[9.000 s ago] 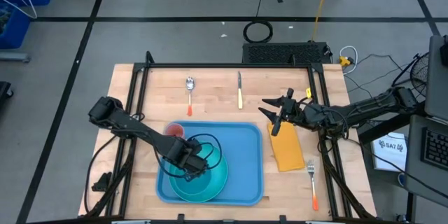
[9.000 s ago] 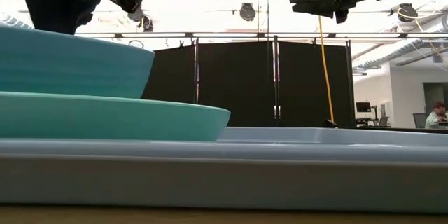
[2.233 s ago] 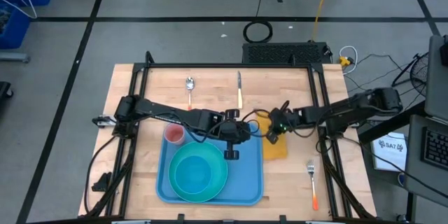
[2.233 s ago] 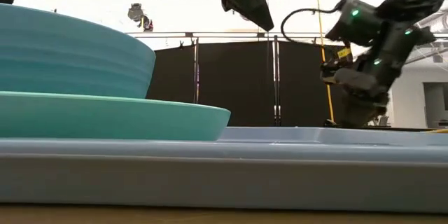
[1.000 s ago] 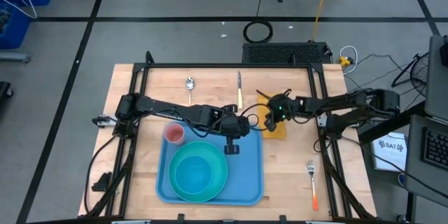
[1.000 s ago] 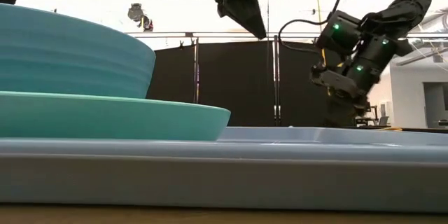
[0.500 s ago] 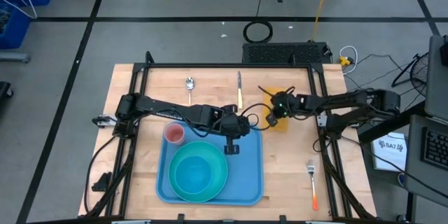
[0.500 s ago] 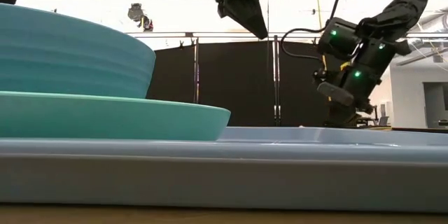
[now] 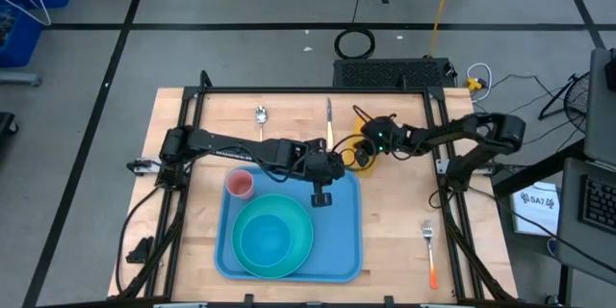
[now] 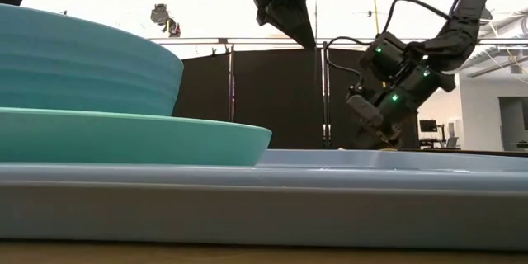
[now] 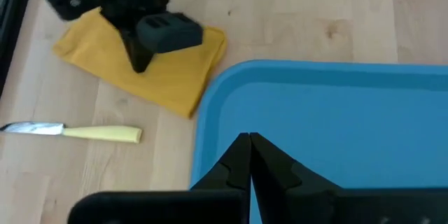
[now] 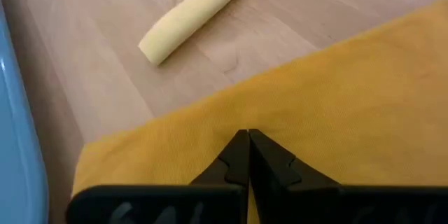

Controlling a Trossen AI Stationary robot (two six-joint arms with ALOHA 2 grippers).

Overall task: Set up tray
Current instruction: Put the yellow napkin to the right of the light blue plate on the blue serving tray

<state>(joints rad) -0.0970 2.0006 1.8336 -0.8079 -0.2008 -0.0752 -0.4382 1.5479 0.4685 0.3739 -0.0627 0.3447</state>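
The light-blue tray (image 9: 342, 241) lies at the table's near middle and carries a teal bowl on a teal plate (image 9: 274, 236) and a pink cup (image 9: 239, 185). My left gripper (image 9: 322, 195) hangs shut above the tray's far right part (image 11: 336, 112), clear of it in the low view (image 10: 301, 31). Just beyond the tray's far right corner, the orange-yellow napkin (image 11: 150, 70) lies flat on the wood. My right gripper (image 11: 138, 64) stands on the napkin with its fingers shut. My right gripper sets its shut fingertips (image 12: 247, 143) down on the napkin's top face (image 12: 329, 105), slanting down from the table's right. The napkin lies flat on the table under them. I cannot tell whether a layer is caught between the tips.
A yellow-handled knife (image 9: 329, 120) lies just left of the napkin, and its handle (image 12: 196, 10) is close to my right gripper. A spoon (image 9: 261, 120) lies at the far left of the table and a fork (image 9: 429, 250) at the near right. The tray's rim (image 12: 10, 133) borders the napkin.
My right gripper has gone toward the table's far edge and left, and has closed, and the napkin has slid along the table with it, coming close to the knife and the tray's far right corner.
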